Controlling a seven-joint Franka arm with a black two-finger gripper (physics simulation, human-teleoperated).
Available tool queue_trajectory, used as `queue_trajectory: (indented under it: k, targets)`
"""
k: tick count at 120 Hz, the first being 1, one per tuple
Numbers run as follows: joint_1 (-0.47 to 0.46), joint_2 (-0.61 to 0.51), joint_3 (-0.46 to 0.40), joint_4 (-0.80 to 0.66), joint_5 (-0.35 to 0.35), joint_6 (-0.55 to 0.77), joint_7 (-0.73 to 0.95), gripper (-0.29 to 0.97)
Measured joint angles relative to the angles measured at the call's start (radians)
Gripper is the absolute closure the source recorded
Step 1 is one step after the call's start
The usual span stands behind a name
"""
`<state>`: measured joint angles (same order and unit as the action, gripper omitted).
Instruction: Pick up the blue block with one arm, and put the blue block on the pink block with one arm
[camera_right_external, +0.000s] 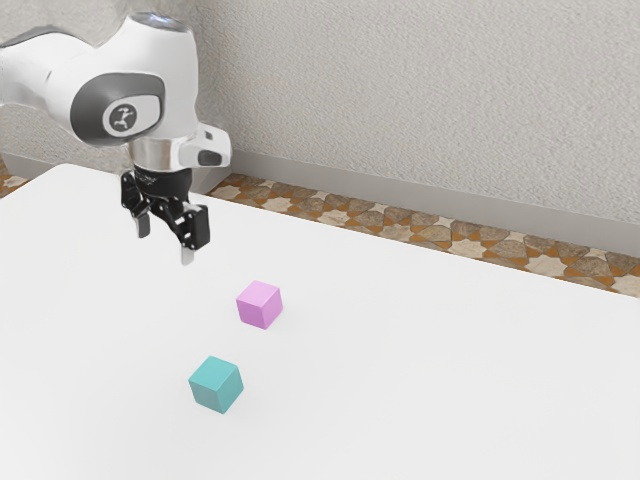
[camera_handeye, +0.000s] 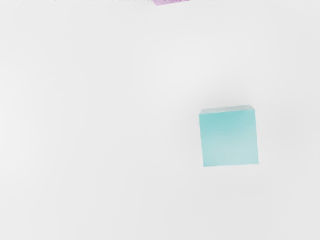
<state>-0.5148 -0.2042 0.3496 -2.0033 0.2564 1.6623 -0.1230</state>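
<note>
blue block (camera_right_external: 216, 384) near pink block (camera_right_external: 260, 304), apart

Robot arm poised, hand down

The white seven-joint Franka arm (camera_right_external: 60, 72) reaches in from the exterior view's upper left. Its wrist (camera_right_external: 160, 152) is bent downward and the black two-finger gripper (camera_right_external: 165, 245) hangs vertical, its fingers (camera_right_external: 191, 233) spread apart.

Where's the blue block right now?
In the exterior view the blue block sits on the table, left of centre, just nearer the camera than the pink block and apart from it. The open gripper hangs farther toward the exterior view's left.
</note>
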Motion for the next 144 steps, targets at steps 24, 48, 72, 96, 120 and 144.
queue_trajectory:
  k: [24, 48, 72, 96, 120, 144]
  targets:
    - [-0.001, 0.065, 0.025, -0.154, -0.081, 0.233, -0.009, 0.0]
    - [-0.005, 0.11, 0.043, -0.308, -0.146, 0.414, -0.031, 0.0]
    - [0.012, 0.198, 0.065, -0.336, -0.174, 0.527, -0.053, 0.0]
    - [-0.001, 0.296, 0.065, -0.331, -0.216, 0.594, -0.065, 0.0]
    - [-0.043, 0.364, 0.063, -0.328, -0.248, 0.636, -0.071, 0.0]
    - [-0.042, 0.407, 0.063, -0.328, -0.268, 0.664, -0.075, 0.03]
